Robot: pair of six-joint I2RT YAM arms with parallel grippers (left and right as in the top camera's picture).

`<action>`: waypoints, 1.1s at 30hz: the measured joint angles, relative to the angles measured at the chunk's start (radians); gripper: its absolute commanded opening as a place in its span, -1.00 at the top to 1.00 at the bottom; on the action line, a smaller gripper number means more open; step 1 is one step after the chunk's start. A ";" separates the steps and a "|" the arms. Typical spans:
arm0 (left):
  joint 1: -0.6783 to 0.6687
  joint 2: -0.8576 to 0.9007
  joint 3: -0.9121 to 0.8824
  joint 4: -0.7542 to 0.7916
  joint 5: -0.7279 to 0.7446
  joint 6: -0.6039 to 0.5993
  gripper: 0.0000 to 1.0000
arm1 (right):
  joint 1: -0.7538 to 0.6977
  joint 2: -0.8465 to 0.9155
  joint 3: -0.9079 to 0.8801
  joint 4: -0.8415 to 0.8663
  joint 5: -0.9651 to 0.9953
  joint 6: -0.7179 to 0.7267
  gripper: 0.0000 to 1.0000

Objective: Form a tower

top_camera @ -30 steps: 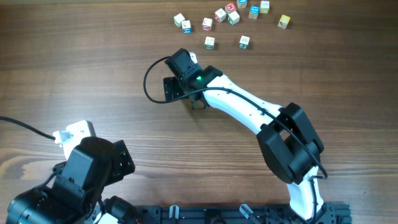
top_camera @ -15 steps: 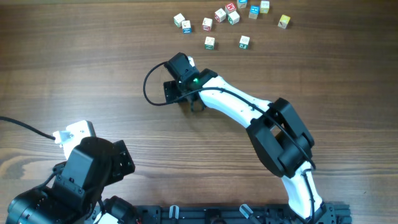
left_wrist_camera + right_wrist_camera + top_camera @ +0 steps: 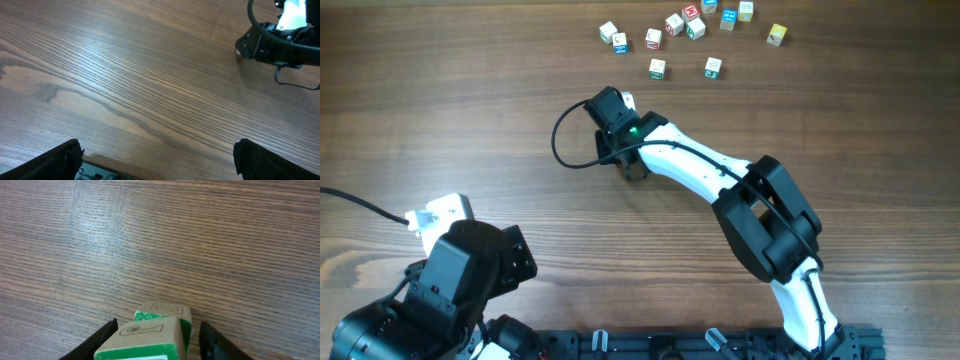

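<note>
In the right wrist view the tower stands between my right gripper's [image 3: 157, 341] fingers. It is two whitish cubes with green sides. The upper cube [image 3: 145, 336] sits askew on the lower cube [image 3: 167, 311]. The left finger [image 3: 95, 342] is against the upper cube, while the right finger [image 3: 217, 342] stands a little apart, so the jaws are part open. From overhead the right gripper [image 3: 618, 152] covers the tower. My left gripper [image 3: 160, 160] is wide open over bare wood near the front edge.
Several loose letter cubes lie at the table's far side, the closest being one [image 3: 657, 68] and another [image 3: 713, 67]. The right arm's black cable [image 3: 560, 140] loops to the left of its wrist. The left arm [image 3: 450, 270] sits at the front left.
The right gripper's jaws have narrowed around the stacked cubes, and its elbow has shifted slightly left. The left arm has not moved.
</note>
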 measured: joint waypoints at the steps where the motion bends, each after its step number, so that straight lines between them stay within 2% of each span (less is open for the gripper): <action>1: 0.000 0.000 0.000 0.000 0.000 0.000 -1.00 | 0.000 0.000 0.000 0.003 0.003 0.005 0.11; 5: 0.000 0.000 0.000 0.000 0.000 0.000 -1.00 | 0.000 0.000 0.000 0.011 0.008 0.030 0.20; 12: 0.000 0.000 0.000 0.000 0.000 0.000 -1.00 | 0.000 0.000 0.000 0.014 0.014 0.067 0.22; 17: 0.000 0.000 0.000 0.000 0.000 0.000 -1.00 | 0.000 0.000 0.000 0.022 0.018 0.087 0.37; 20: 0.000 0.000 0.000 0.000 0.000 0.000 -1.00 | 0.000 0.000 0.000 0.023 0.018 0.094 0.39; 23: 0.000 0.000 0.000 0.000 0.000 0.000 -1.00 | 0.000 0.001 0.000 0.024 0.018 0.094 0.35; 26: 0.000 0.000 0.000 0.000 0.000 0.000 -1.00 | 0.000 0.003 0.000 0.022 0.019 0.093 0.06; 28: 0.000 0.000 0.000 0.000 0.000 0.000 -1.00 | 0.001 0.013 0.000 0.021 0.018 0.087 -0.05; 31: 0.000 0.000 0.000 0.000 0.000 0.000 -1.00 | 0.003 0.025 0.000 0.023 0.018 0.075 -0.03; 33: 0.000 0.000 0.000 0.000 0.000 0.000 -1.00 | 0.007 0.028 0.000 0.032 0.018 0.068 0.13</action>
